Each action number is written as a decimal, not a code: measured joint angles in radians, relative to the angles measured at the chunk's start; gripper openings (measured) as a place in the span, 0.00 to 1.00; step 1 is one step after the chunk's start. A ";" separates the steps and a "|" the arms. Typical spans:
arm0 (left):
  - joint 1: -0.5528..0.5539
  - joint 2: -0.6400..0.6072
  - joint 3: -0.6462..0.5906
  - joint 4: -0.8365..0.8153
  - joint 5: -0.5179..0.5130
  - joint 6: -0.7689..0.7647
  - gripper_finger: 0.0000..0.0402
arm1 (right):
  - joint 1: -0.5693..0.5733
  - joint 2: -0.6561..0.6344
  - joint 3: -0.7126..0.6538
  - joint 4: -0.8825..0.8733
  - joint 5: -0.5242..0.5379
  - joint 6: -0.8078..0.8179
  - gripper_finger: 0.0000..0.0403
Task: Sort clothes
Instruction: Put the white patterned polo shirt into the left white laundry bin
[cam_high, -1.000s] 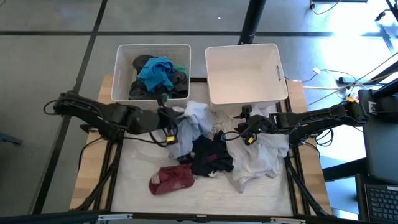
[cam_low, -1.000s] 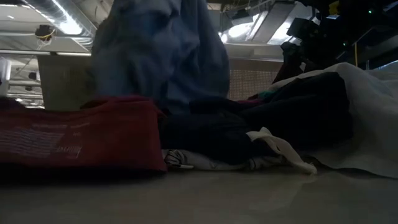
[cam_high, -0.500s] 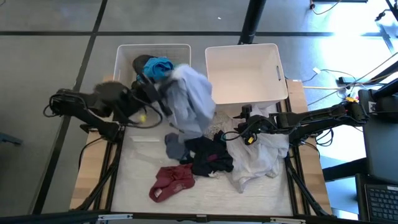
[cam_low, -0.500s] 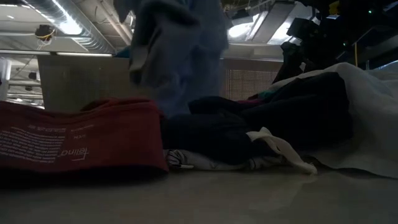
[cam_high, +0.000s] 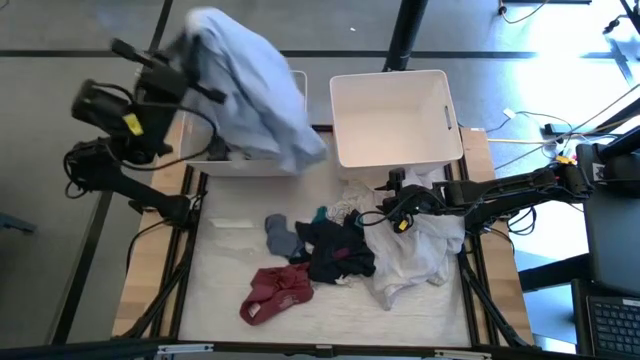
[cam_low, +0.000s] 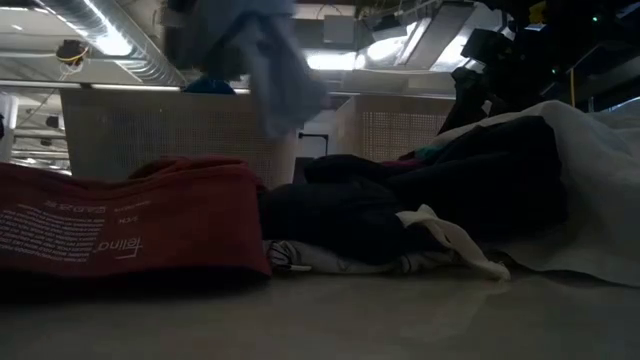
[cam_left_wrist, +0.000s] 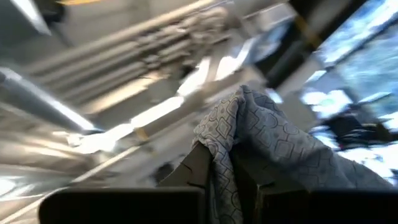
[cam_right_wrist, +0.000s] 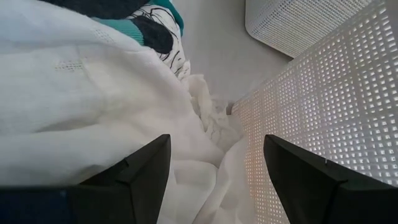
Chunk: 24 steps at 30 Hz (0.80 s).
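The left claw (cam_high: 190, 52) is clamped on a light grey patterned fabric garment (cam_high: 250, 95), held high so its hem can clear the left white plastic bin (cam_high: 297, 85). The right claw (cam_high: 392, 213) waits with fingers apart over the white fabric garment (cam_high: 415, 255) (likely next).

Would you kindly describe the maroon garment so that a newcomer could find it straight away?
Start from the two white bins at the table's far edge and go to the pile of clothes in front of them. The maroon garment lies crumpled at the pile's near left corner, beside a black garment. It is the only red piece, and the low view shows pale printed lettering on it.
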 joint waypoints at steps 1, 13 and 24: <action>0.019 -0.004 0.001 0.038 0.015 0.036 0.06 | 0.000 0.000 0.000 0.000 0.005 0.000 0.64; 0.359 -0.012 -0.011 0.031 0.201 -0.125 0.06 | 0.000 0.000 0.000 0.001 0.009 0.037 0.64; 0.584 -0.006 -0.137 -0.624 0.190 -0.801 0.06 | 0.000 0.000 0.000 0.000 0.009 0.037 0.64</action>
